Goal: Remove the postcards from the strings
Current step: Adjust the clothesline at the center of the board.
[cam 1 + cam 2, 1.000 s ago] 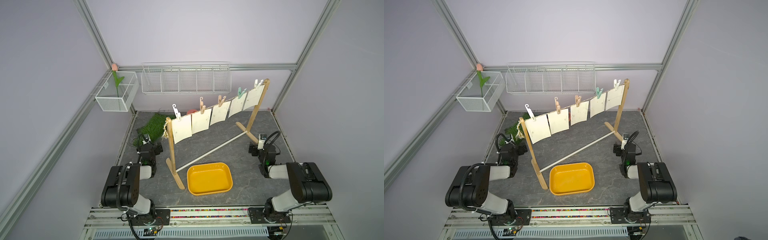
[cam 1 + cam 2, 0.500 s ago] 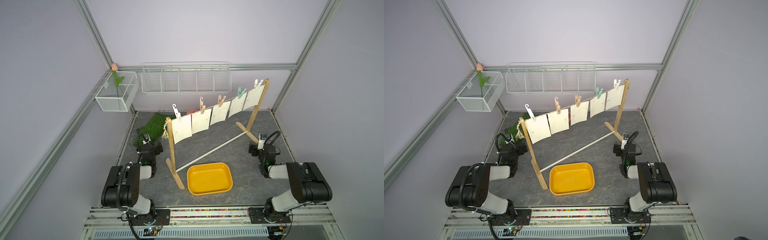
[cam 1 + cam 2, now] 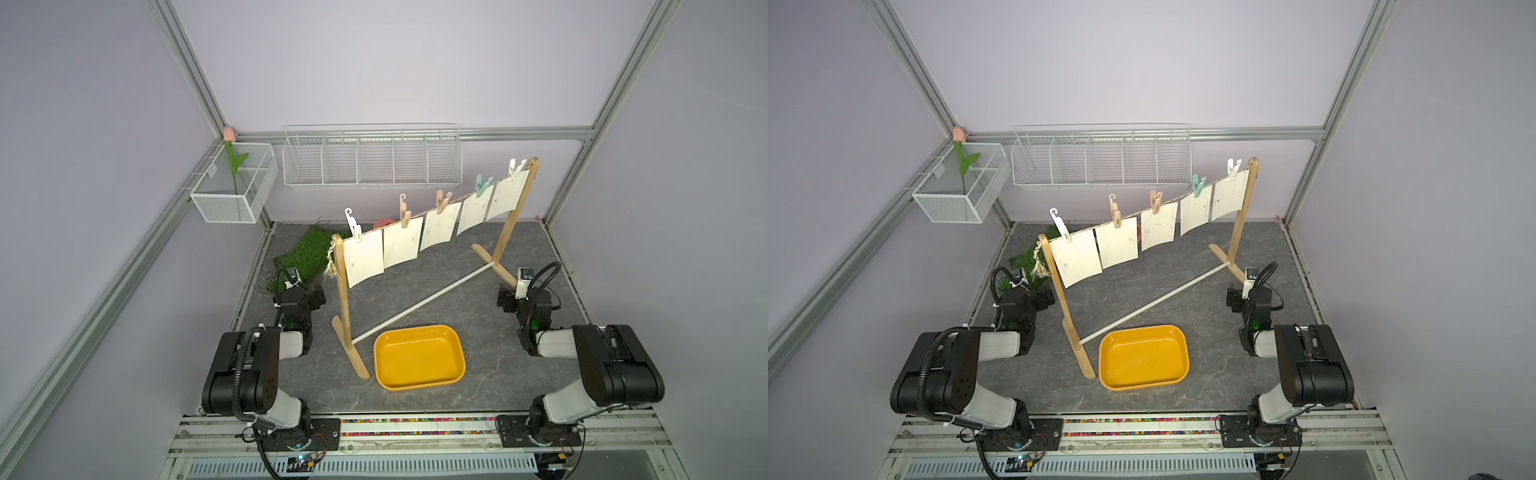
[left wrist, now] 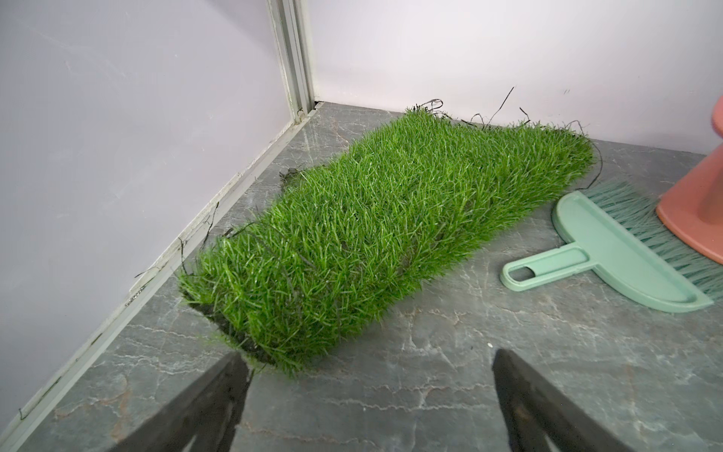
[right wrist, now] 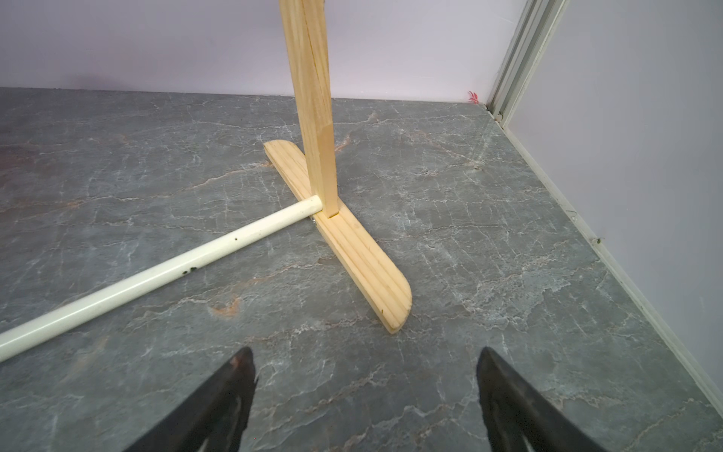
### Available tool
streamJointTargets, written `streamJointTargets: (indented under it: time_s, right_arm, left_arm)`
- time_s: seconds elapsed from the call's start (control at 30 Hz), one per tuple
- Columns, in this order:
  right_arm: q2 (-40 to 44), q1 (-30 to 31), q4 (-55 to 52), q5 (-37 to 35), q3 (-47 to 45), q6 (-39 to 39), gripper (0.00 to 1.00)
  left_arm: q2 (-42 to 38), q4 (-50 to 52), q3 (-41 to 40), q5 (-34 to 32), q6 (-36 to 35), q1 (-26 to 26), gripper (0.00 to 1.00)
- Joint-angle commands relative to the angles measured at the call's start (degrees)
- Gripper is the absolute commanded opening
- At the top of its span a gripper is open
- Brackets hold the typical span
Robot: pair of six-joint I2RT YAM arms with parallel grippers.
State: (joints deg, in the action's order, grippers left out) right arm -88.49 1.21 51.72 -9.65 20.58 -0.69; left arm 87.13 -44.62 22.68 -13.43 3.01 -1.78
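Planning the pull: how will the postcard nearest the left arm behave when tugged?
Probably floppy: the postcard hangs by one white peg and its lower edge bows. Likely light; it may swing rather than resist. A hard tug might tip the slim wooden frame.

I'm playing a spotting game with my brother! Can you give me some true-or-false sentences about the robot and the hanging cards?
1. Five postcards hang from the string. True.
2. The yellow tray holds a postcard. False: the yellow tray is empty.
3. The left hand is open, facing the grass mat. True.
4. The right hand holds a postcard. False: the right hand is open and empty, low near the wooden frame's foot.
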Motion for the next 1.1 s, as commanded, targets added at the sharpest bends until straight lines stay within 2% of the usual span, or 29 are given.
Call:
streamJointTargets:
  time_s: [0.0,0.07,0.13,0.3,0.4,0.5,0.57,0.67,0.8,0.93,0.97,1.03,1.07]
  right_arm:
    - [1.79,-0.30,-0.60,-1.49,0.70,-0.13,0.89]
    - [5.22,-0.24,-5.50,-0.63,1.88,-0.65,0.89]
    - [10.17,-0.01,-12.61,0.34,3.67,-1.13,0.89]
    - [21.42,-0.03,-24.35,3.61,6.09,0.76,0.89]
    - [27.78,-0.06,-33.35,5.36,8.67,1.81,0.89]
    - [33.24,-0.12,-40.52,7.23,10.74,2.26,0.89]
    - [36.57,-0.13,-43.68,7.11,11.10,3.22,0.89]
    - [41.11,-0.19,-48.27,2.64,11.45,7.92,0.89]
    - [45.21,-0.23,-58.94,-14.12,13.35,23.95,0.89]
    - [47.98,-0.83,-58.68,-12.88,12.45,25.62,0.89]
    - [48.33,-0.81,-60.18,-13.73,12.73,28.25,0.89]
    - [48.84,-0.91,-66.77,-18.42,14.19,38.27,0.89]
    - [48.76,-1.10,-67.69,-19.00,14.67,39.74,0.89]
  left_arm:
    - [-3.83,-1.95,-0.03,0.86,-0.47,0.29,0.99]
    - [-10.29,5.92,1.54,0.95,-0.65,0.29,0.99]
    - [-17.62,18.26,5.41,2.20,-0.57,0.29,0.99]
    - [-28.18,26.82,7.87,2.89,2.55,0.29,0.99]
    - [-31.91,29.09,8.89,0.00,8.69,0.29,0.99]
    - [-35.46,34.16,10.61,-4.92,19.88,0.37,0.99]
    - [-37.55,36.48,11.88,-3.66,24.29,0.34,0.99]
    - [-40.63,40.09,13.19,-2.78,29.63,0.38,0.99]
    - [-45.95,42.57,14.90,1.93,27.08,0.38,0.99]
    - [-51.01,47.17,16.52,4.37,24.99,0.16,1.00]
    - [-52.11,48.71,17.01,5.11,24.46,0.11,0.99]
    - [-54.59,52.72,18.45,6.93,22.65,-0.24,0.98]
    - [-55.50,54.82,19.28,7.22,22.15,-0.53,0.98]
